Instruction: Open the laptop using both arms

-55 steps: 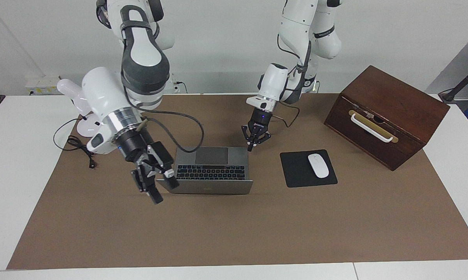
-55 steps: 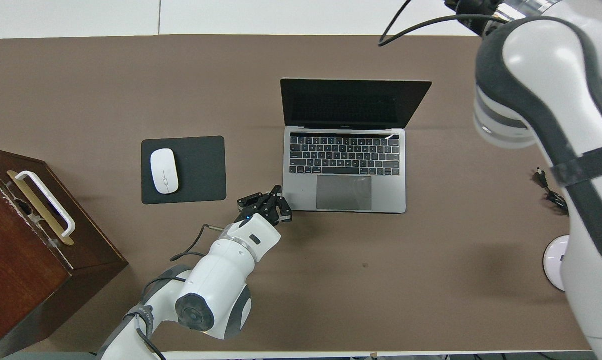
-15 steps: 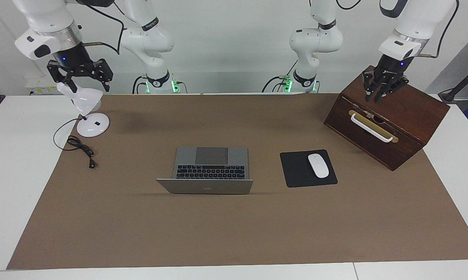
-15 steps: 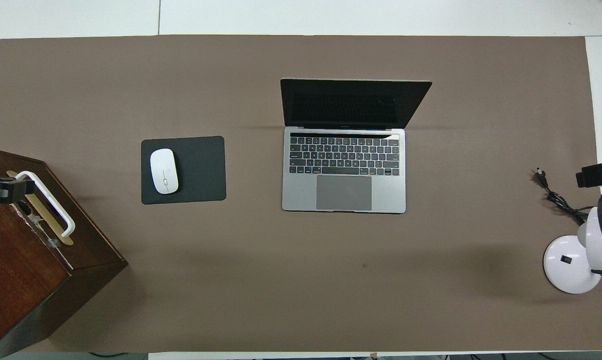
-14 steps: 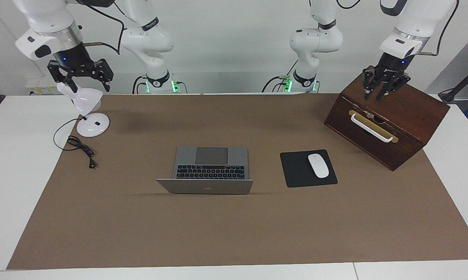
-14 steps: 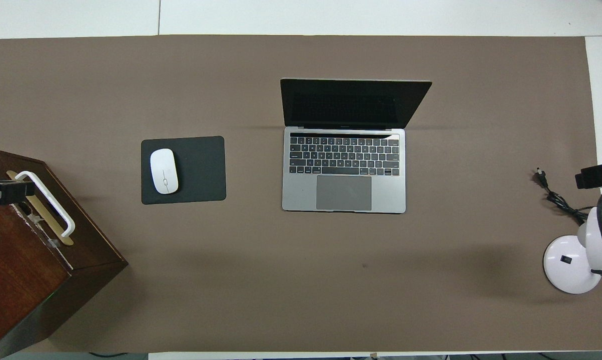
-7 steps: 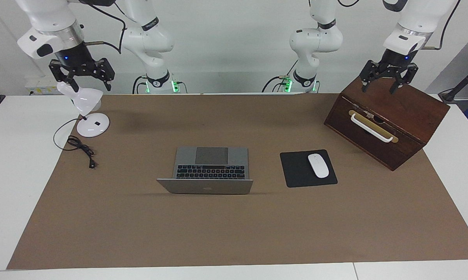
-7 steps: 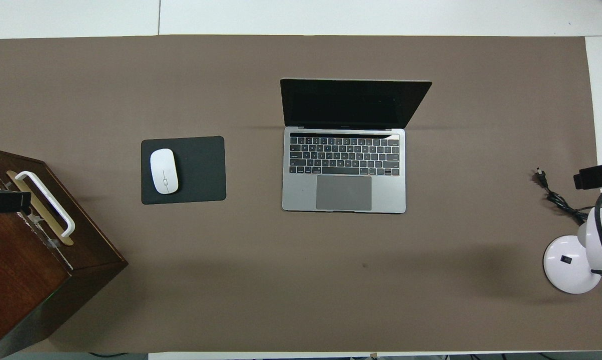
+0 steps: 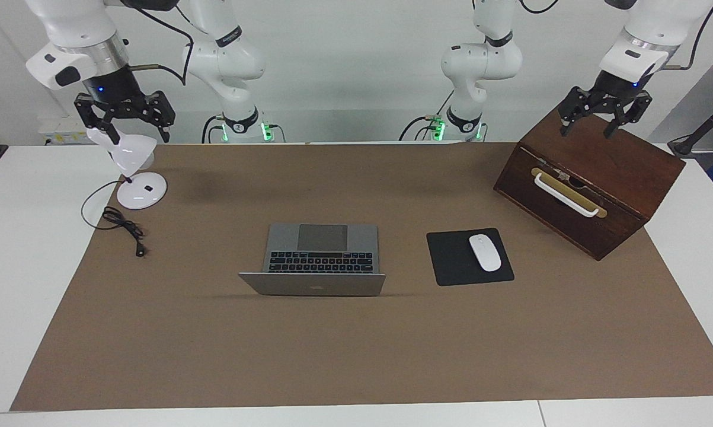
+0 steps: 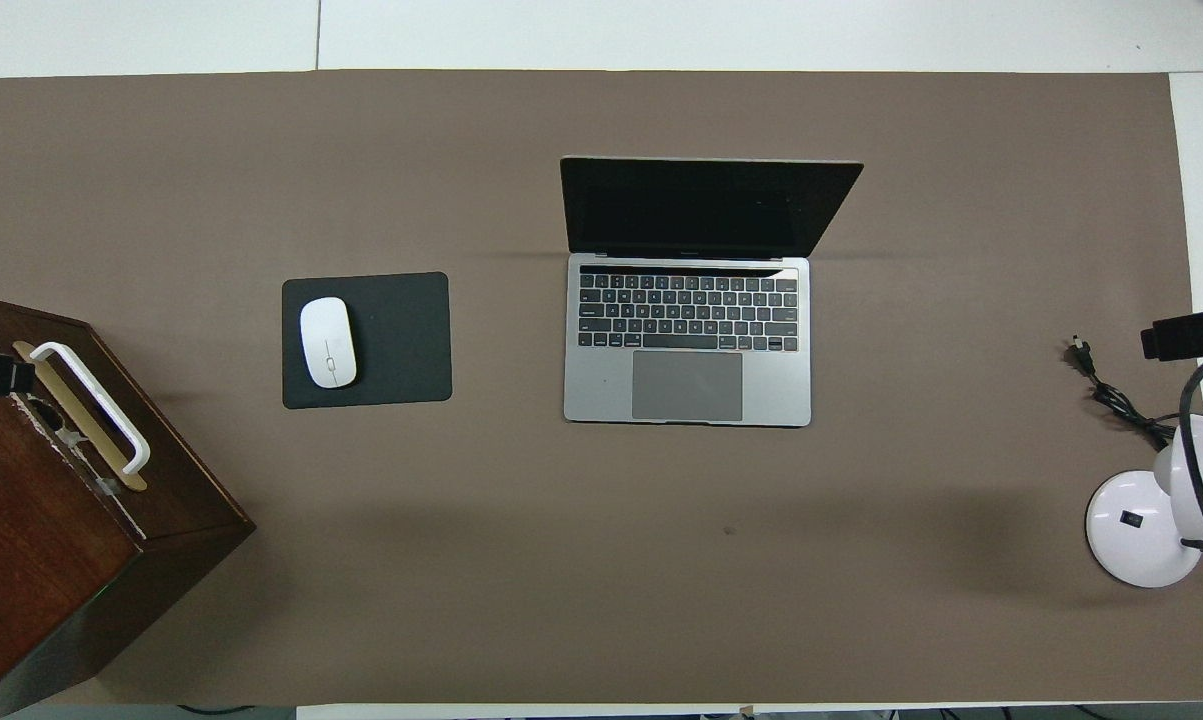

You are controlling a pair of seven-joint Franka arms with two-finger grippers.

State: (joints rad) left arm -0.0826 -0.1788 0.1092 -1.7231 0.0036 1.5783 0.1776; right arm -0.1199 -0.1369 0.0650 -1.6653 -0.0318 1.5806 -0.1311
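Laptop (image 9: 320, 258) sits open mid-table w/ lid up, both arms have pulled away since: left hand (image 9: 598, 116) just spread wide, empty over the wooden box (image 9: 593, 178), right hand (image 9: 125, 115) wide, empty over the lamp (image 9: 132, 163), so task looks done imo.

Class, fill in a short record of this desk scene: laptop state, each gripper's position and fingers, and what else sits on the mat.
laptop: open, lid raised, keys and trackpad showing
left gripper: raised over the wooden box, open, empty
right gripper: raised over the desk lamp, open, empty
mouse: on the mouse pad, beside the laptop toward the left arm's end
task state: looks done, both arms clear of the laptop
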